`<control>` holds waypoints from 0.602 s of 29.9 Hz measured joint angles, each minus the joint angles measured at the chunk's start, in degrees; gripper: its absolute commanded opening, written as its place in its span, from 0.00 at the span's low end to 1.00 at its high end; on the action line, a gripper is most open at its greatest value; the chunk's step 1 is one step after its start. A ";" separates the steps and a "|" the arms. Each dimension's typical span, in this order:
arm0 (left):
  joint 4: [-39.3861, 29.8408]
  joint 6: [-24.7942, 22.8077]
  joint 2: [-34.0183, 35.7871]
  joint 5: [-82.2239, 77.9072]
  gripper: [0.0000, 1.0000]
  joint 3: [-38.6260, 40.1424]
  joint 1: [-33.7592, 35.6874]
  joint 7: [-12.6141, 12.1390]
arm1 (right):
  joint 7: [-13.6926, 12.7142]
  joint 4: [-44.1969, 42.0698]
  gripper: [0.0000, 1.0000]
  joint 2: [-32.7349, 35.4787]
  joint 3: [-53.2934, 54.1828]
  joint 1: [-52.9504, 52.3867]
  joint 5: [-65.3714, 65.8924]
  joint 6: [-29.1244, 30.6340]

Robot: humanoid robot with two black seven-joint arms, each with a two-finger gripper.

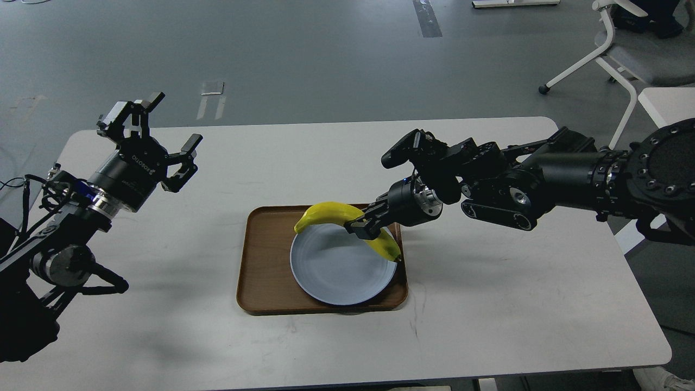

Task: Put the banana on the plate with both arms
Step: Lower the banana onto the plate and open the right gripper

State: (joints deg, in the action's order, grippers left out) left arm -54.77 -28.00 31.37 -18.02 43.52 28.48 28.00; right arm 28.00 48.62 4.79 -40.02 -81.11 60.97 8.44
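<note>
A curved yellow banana [331, 213] hangs over the far right rim of the pale blue-grey plate [339, 271], which sits in a brown wooden tray [260, 260] on the white table. My right gripper [365, 226] is shut on the banana's middle and holds it just above the plate. The banana's dark tip points down at the plate's right edge. My left gripper [149, 127] is open and empty, raised above the table's far left, well away from the tray.
The white table [488, 304] has bare surface around the tray. A white office chair [624, 54] and another white table edge [668, 103] stand beyond the far right corner. Grey floor lies behind.
</note>
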 measured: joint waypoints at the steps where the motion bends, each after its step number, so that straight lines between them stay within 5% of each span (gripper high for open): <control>1: 0.00 0.00 0.04 0.00 0.98 0.00 0.00 0.00 | 0.00 0.04 0.00 0.00 -0.03 0.17 -0.02 0.00; 5: 0.00 0.00 0.14 0.00 0.98 0.00 0.00 0.00 | 0.00 0.05 0.17 -0.11 0.01 1.26 -0.36 0.00; 10: 0.00 0.00 0.31 0.09 0.98 -0.01 0.00 0.00 | 0.00 0.05 0.78 -0.33 0.30 1.95 -2.74 -0.09; 13: 0.01 0.00 0.35 0.09 0.98 -0.01 0.00 0.00 | 0.00 0.06 0.94 -0.33 0.42 1.96 -3.23 -0.10; 18: 0.01 0.00 0.35 0.09 0.98 -0.01 0.00 0.00 | 0.00 0.07 0.98 0.11 1.08 1.96 -3.38 -0.10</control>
State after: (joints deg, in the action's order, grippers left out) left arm -54.76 -28.00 31.72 -17.93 43.51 28.48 28.00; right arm 28.00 48.69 4.90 -38.95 -79.15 57.59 8.35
